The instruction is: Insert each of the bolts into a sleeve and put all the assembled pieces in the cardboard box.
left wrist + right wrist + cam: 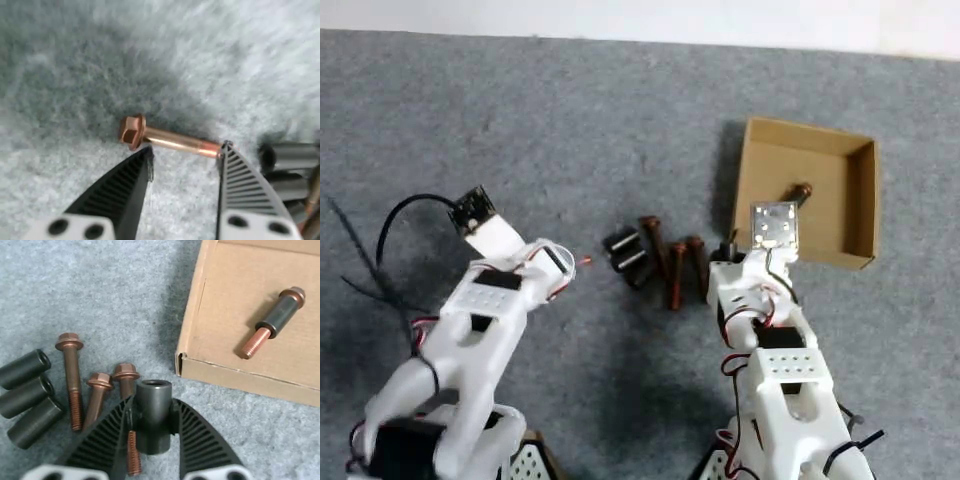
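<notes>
Grey fuzzy tbl surface [620, 120], pale strip [620, 15] at far edge

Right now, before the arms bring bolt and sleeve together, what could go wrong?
1. The bolt lies crosswise at the tips of the open left claw. Closing may catch it only near its ends, so it could twist or slip out.
2. The right claw grips a sleeve over the loose bolts. Lowering it here could knock them toward the other sleeves.

Sleeves [292, 156] cut off at picture's edge, 1 bolt [125, 374] partly hidden behind right hand [152, 402]
</notes>
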### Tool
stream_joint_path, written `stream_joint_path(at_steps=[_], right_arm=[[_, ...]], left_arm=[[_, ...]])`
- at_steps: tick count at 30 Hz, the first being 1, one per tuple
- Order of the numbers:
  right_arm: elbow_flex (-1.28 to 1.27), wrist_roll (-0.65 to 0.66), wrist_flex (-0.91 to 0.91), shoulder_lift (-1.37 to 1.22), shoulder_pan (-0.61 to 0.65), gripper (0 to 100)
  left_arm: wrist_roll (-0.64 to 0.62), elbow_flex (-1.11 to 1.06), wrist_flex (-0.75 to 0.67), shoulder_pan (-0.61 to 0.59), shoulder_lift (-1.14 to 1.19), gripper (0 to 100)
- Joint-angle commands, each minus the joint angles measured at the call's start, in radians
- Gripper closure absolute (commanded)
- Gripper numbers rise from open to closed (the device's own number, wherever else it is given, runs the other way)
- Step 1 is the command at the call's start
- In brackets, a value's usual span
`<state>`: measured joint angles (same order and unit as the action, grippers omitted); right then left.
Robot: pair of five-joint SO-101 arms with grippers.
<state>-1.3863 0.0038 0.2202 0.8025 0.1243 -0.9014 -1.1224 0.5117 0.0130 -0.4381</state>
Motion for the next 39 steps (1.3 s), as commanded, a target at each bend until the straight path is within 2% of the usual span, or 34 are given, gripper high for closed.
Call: stream_joint_path(at_steps=[1,7,27,34,39], right_arm=[[0.005,0.011,-0.03,0.008,0.004,99.4],[0.005,0.011,-0.03,0.008,0.004,99.4],[0.005,0.011,-0.03,0.008,0.004,99.4],[0.005,0.011,-0.03,0.008,0.004,99.4],[0.005,0.011,-0.03,0.008,0.004,99.4]], left_arm=[[-0.006,-0.021,-0.02,-0.019,-0.105,79],[-0.006,-0.016,-0.021,-0.018,-0.054,79],[-0.006,0.197,-0.012,-0.045,0.291,80],[-0.006,0.351,0.203,-0.041,0.403,80],[-0.006,0.435,0.293,-0.041,0.483,80]])
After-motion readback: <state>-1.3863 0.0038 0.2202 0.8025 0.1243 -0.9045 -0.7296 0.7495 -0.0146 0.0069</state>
